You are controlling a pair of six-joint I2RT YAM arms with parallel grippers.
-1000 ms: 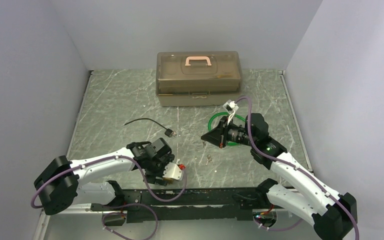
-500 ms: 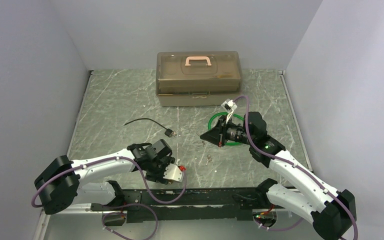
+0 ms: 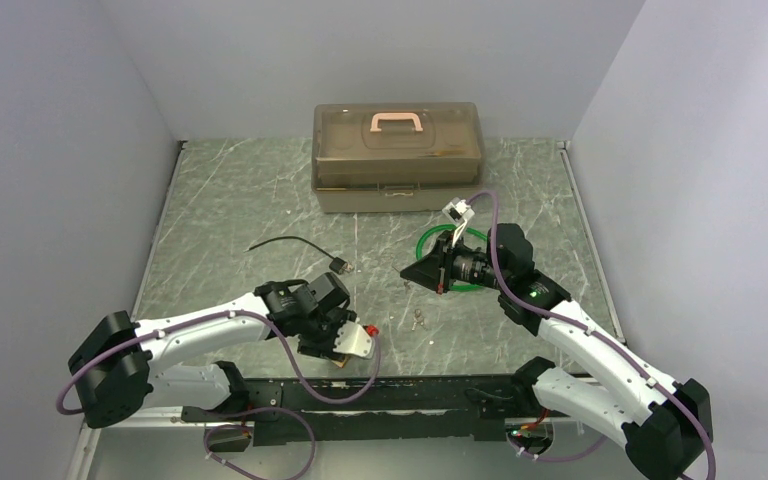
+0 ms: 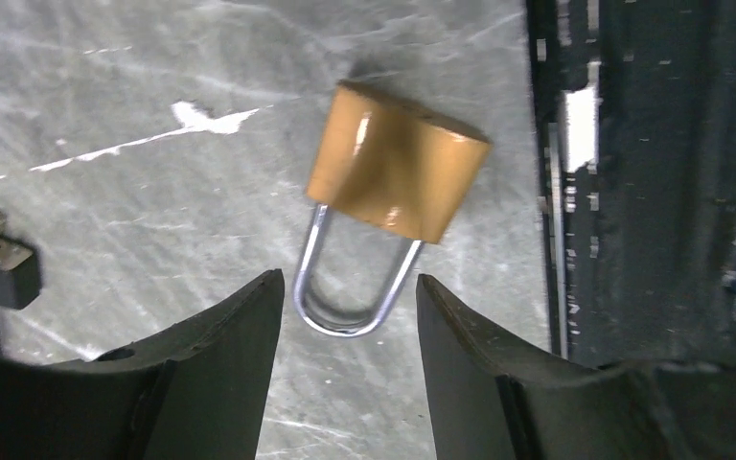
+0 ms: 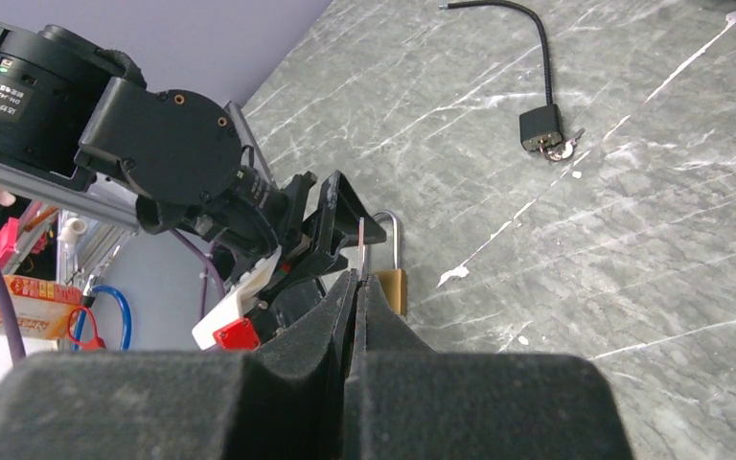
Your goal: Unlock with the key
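Grey-green marbled worktop [image 3: 240, 200] with white scratch marks, closed in by plain pale lavender walls [image 3: 60, 150] left, back and right. Black slotted rail [image 3: 410, 395] along near edge. Soft, even light.

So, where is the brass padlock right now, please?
Left wrist view: the padlock lies flat on the table by the front rail, shackle between the left hand's fingers.

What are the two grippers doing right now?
Left gripper: open, around the shackle of the padlock.
Right gripper: shut on the key.
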